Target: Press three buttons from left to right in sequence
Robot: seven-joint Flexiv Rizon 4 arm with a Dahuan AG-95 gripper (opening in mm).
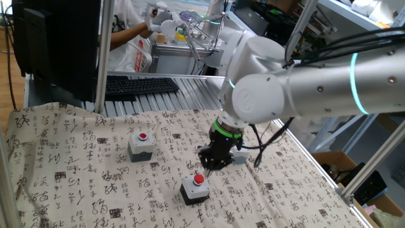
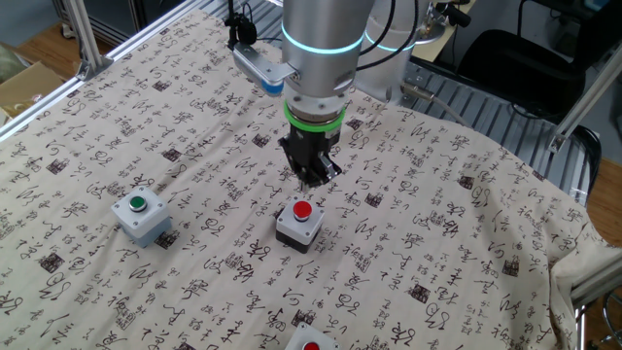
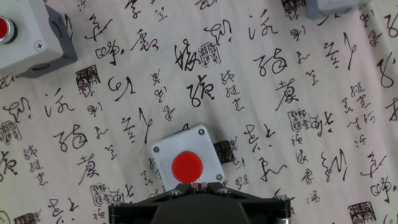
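Three button boxes are laid out on a worktop (image 2: 505, 224) covered by a cloth (image 2: 194, 87) printed with calligraphy. Above the middle of the frame in the other fixed view, the arm (image 2: 326, 39) descends to the end effector (image 2: 312, 176), which hangs just above and behind the dome box (image 2: 298, 224). Its fingers are together; the dark housing shows at the bottom edge of the hand view.

The dome box sits at centre frame in the other fixed view, the green box (image 2: 142, 216) at left, and the third box (image 2: 311, 342) cut off at the bottom edge; in one fixed view that last, grey box (image 1: 141, 145) lies left of centre.

The boxes are judged to be rigid plastic and light, liable to slide or tip on the soft cloth if pushed off-centre. No grasp seems needed: a straight downward press on the red dome (image 3: 187, 167) is called for, and the caps are expected to give slightly.
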